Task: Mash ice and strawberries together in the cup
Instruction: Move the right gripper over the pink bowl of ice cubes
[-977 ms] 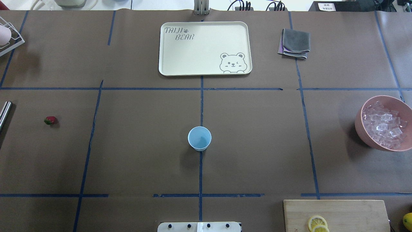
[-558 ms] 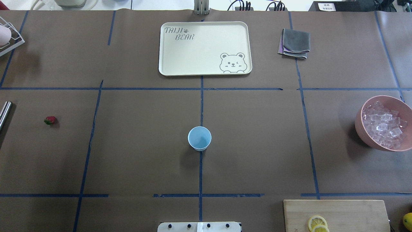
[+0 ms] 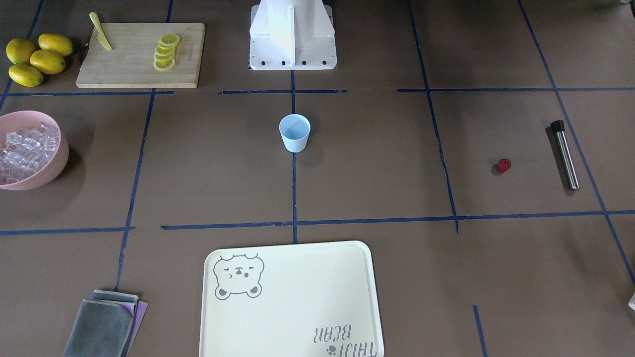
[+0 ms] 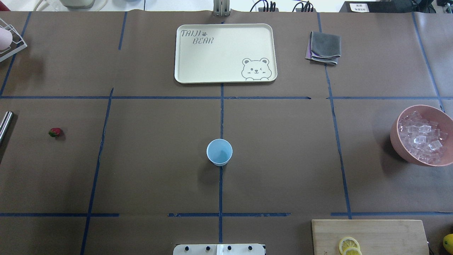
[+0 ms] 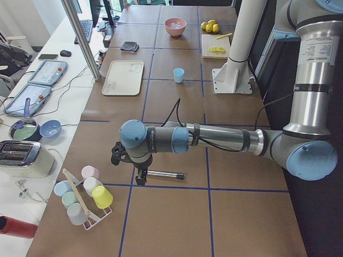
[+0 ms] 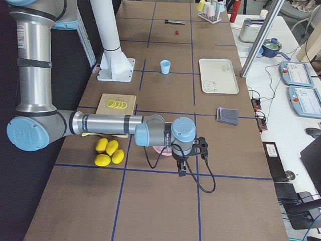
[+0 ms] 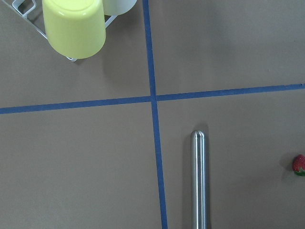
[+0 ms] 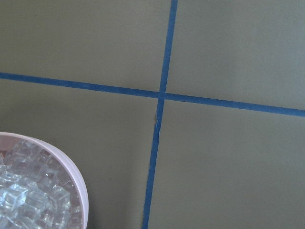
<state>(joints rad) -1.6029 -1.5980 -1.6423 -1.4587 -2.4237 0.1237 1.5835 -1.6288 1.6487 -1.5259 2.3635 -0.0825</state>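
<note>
Both claws are open. The left claw point(image 5: 140, 178) and right claw point(image 6: 181, 169) show only from the table ends, and no fingers appear in the wrist views. Neither is seen carrying anything. The left claw hangs high over a steel rod point(image 7: 198, 181) lying flat. The right hangs near the pink bowl point(image 4: 394, 136).

Dial set on the cup point(image 4: 219, 152), 12 pointing away from the robot's base.
- Cup: upright, looks empty, mid-table on a tape line.
- Strawberry point(image 3: 504, 165): 9 o'clock, well apart, loose on the paper, with the rod beyond it.
- Ice point(image 4: 423, 138): 3 o'clock, heaped in the bowl.

Risks, my guess:
- The berry is small and rounded, so an off-centre pinch could roll it away.
- The cubes are slick and piled, so one may squirt out of the fingers or drop on the long carry.
- The cup looks light and nothing steadies it, so a slanted press with the rod could tip or skate it.
- The rod is round and could roll when nudged.

Surface: brown paper gridded with blue tape. Cream bear tray point(image 4: 219, 56) at 12, folded grey cloth point(image 4: 324, 47) at 1. Cutting board point(image 3: 134, 64) with lemon slices point(image 3: 165, 52) at 4, whole lemons point(image 3: 37, 59) past it. Rack of coloured cups point(image 5: 86, 198) beyond 9.

Room: a side bench past 12 holds a toaster, control pendants and cables.
</note>
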